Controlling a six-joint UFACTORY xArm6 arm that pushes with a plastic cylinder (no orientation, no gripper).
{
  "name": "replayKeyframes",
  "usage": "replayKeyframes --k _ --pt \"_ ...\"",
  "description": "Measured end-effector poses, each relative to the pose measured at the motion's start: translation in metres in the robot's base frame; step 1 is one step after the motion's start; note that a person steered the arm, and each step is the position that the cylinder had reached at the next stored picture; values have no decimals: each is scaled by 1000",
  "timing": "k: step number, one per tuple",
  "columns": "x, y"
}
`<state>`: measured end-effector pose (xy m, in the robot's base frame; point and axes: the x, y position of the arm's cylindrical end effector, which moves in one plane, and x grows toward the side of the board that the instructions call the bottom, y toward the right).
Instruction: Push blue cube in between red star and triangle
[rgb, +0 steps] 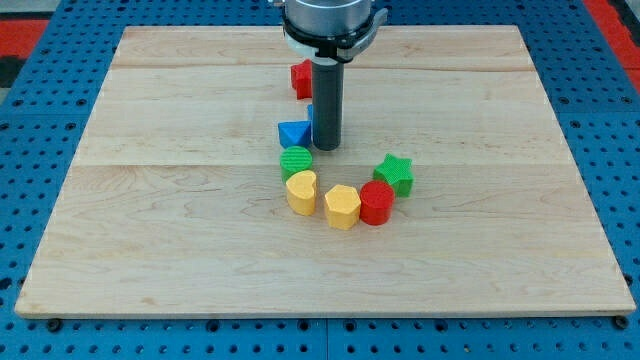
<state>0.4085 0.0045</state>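
Tip (326, 148), a bare rod holding nothing, just right of blue triangle (293, 132), hiding most of blue cube (311, 115) behind it, red star (301, 77) toward table's top edge.

dark rod upright, my tip (326, 148) down
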Motion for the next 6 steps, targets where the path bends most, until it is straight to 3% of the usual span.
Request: replayKeyframes --k 3,4,6 --pt "-5 60" --pt "-31 63" --pt "-36 53"
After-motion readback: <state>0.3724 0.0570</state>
